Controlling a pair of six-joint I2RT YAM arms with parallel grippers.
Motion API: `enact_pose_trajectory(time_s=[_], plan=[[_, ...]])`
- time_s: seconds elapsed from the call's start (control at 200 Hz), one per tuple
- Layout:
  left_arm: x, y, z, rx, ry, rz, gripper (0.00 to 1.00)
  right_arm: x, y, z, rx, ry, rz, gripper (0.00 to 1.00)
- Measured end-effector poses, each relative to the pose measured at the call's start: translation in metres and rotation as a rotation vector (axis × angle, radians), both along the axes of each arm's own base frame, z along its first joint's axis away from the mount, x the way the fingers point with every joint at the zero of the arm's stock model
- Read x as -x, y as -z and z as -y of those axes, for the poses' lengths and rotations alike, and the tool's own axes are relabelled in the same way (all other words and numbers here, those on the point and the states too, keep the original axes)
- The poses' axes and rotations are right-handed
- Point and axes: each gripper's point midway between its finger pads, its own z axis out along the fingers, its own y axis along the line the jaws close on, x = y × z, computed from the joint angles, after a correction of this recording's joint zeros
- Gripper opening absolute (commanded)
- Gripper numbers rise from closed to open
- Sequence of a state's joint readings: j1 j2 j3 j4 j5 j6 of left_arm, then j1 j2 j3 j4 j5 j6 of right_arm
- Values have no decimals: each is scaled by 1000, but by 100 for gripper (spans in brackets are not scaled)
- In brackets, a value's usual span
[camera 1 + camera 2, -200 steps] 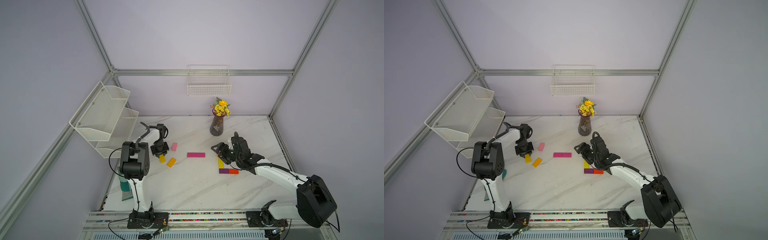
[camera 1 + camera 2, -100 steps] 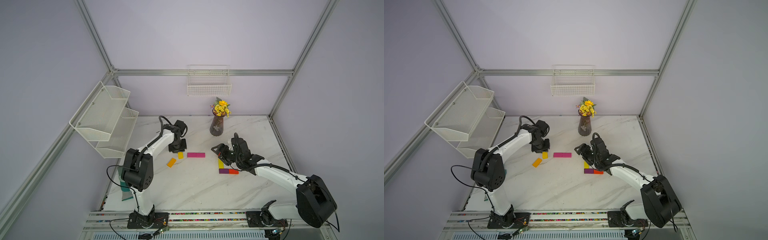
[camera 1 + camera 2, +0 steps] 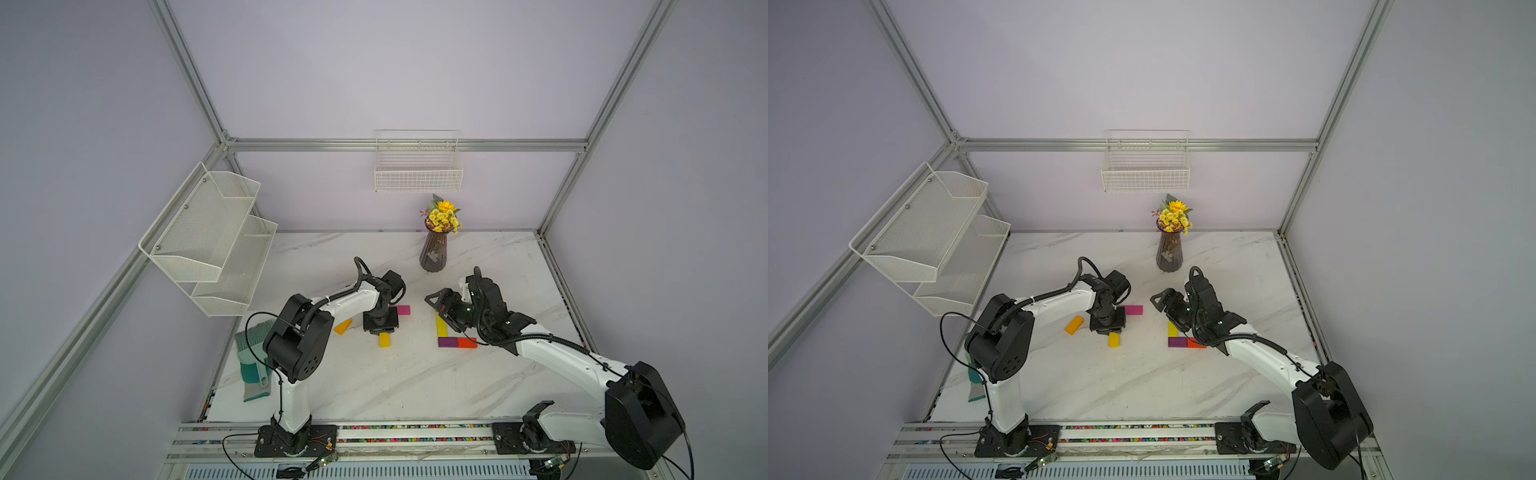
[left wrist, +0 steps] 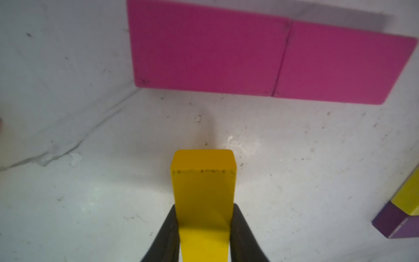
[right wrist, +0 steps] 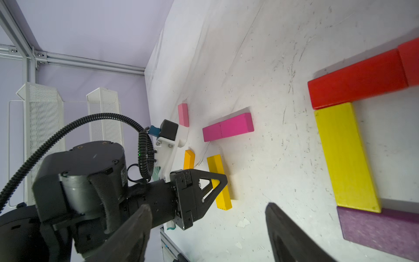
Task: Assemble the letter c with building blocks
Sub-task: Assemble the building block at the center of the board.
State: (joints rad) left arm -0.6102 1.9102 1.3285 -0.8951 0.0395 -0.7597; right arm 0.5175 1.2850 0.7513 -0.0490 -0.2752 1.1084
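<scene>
1. Left claw [image 4: 204, 205] is clamped on a long yellow block [image 4: 203, 181], with a black finger against each long side. The block's free end juts out past the fingertips.
2. In a top view this claw points straight down near the centre of the frame, low over the tabletop [image 3: 374, 395]. Whether the gripped block rests on the surface or hangs just above it cannot be told.
3. Two magenta blocks [image 4: 208, 50] lie end to end just above the claw in a top view, apart from the yellow one.
4. An orange block [image 3: 343, 327] lies tilted to the left of the claw, clear of it.
5. Right of centre, the right claw [image 3: 436, 301] has its jaws spread wide with nothing between them, near the upper end of the other long yellow block [image 3: 441, 324].
6. A purple block [image 3: 447, 342] touches that block's lower end, and a red block [image 3: 467, 342] touches the purple one's right side.
7. The right wrist view shows a red pair [image 5: 356, 77] butted together at the long block's other end.
8. That view also shows a pink block [image 5: 183, 114] beyond the magenta ones.
</scene>
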Motion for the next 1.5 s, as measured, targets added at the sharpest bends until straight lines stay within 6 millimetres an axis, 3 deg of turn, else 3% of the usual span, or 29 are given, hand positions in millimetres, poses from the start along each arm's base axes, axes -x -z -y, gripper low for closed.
enact_pose_trajectory(time_s=[0.22,0.34,0.42,0.615,0.745,0.875,1.04,1.19,1.31,1.5], plan=[[0,9,-6,-33,-8,4,1,5,1,1,12,-18,-8,81],[-1,9,-7,-35,-7,6,8,6,-2,1,10,-19,-2,81],[-1,9,-7,-35,-7,7,20,8,-4,2,6,-19,4,81],[-3,8,-8,-30,10,8,69,17,5,-2,15,-15,-17,81],[-9,6,-19,-13,-21,3,82,25,15,-16,26,-34,-37,80],[-14,-4,-40,28,-78,-3,90,31,34,-35,54,-47,-64,80],[-30,-41,-64,125,-165,55,100,36,62,-73,101,-89,-105,80],[-42,-65,-88,189,-227,91,100,35,77,-112,114,-127,-109,80],[-45,-69,-107,209,-270,82,100,38,92,-136,121,-150,-123,80],[-42,-65,-128,233,-310,52,100,49,110,-157,127,-165,-144,79]])
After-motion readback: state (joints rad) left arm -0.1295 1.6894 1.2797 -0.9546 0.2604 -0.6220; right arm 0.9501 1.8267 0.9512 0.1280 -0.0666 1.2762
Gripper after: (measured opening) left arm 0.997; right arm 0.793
